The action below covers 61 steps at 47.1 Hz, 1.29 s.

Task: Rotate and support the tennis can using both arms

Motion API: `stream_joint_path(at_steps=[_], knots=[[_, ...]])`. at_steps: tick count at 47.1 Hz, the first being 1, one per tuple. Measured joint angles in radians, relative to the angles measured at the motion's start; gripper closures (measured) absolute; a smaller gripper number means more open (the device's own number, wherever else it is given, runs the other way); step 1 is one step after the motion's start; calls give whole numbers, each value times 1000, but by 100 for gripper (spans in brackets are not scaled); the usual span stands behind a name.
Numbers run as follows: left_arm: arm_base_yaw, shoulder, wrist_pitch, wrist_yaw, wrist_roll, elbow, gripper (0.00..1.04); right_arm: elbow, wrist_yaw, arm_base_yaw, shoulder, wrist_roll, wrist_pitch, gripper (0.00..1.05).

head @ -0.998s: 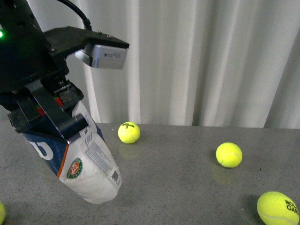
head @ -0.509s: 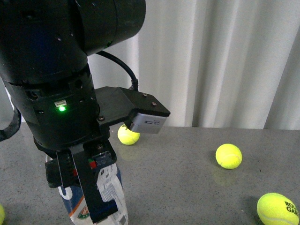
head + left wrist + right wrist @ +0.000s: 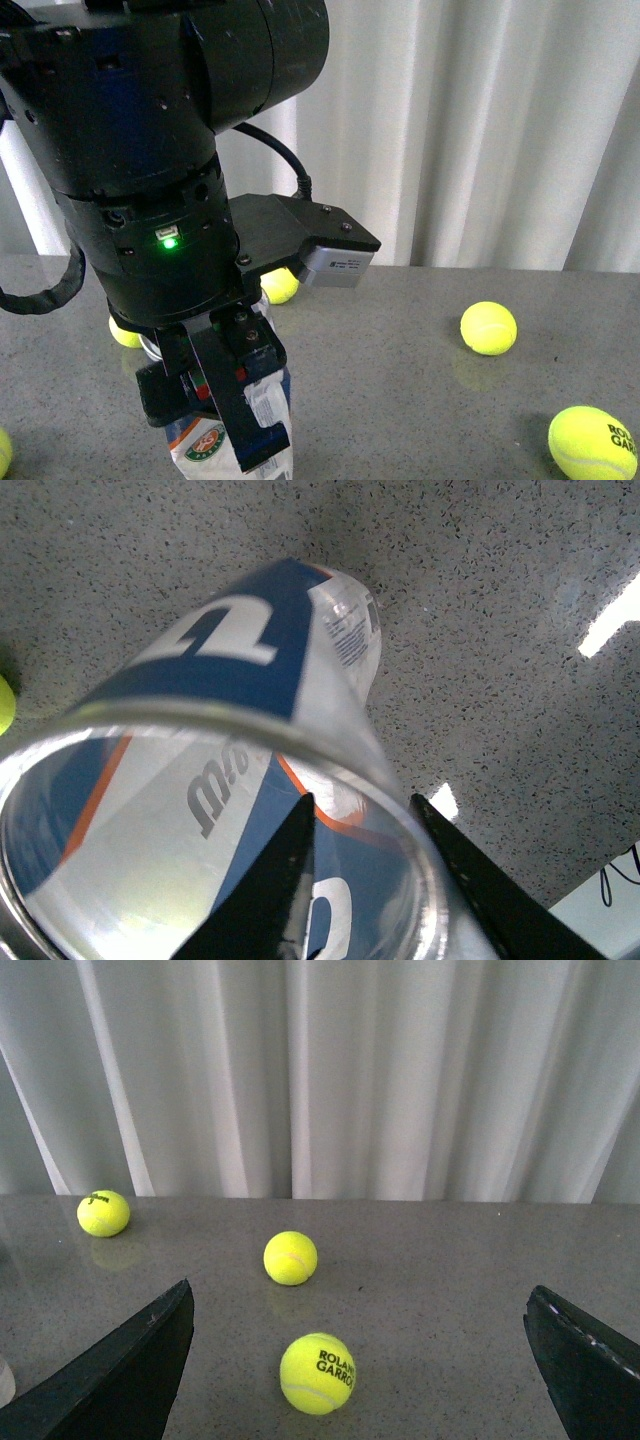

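The left arm [image 3: 150, 200] fills much of the front view and hides most of the can [image 3: 232, 445]. Only the can's label end shows low beneath the arm, cut off by the frame edge, so I cannot tell whether it touches the surface [image 3: 400, 390]. The left end effector [image 3: 360, 810] is pinched narrow on the can's clear wall. The right end effector [image 3: 358, 1288] gapes wide and empty. A ball [image 3: 280, 287] peeks from behind the arm.

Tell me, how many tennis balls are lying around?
5 balls: two peeking out behind the left arm, one centre-right, one bottom-right, one at the left edge. More may be hidden.
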Motion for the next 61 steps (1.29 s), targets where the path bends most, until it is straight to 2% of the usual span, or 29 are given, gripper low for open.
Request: stream_joint_path(at_steps=[24, 41, 50, 56, 61], knots=[[2, -9, -18, 37, -54, 53, 6, 0, 0, 0, 0, 0, 0, 7], [18, -103, -22, 76, -104, 27, 7, 0, 0, 0, 0, 0, 0, 7], [30, -198, 16, 141, -186, -36, 7, 0, 0, 0, 0, 0, 0, 7], [38, -269, 109, 209, -292, -100, 7, 0, 0, 0, 0, 0, 0, 7], [43, -338, 257, 264, -449, -175, 7, 0, 0, 0, 0, 0, 0, 7]])
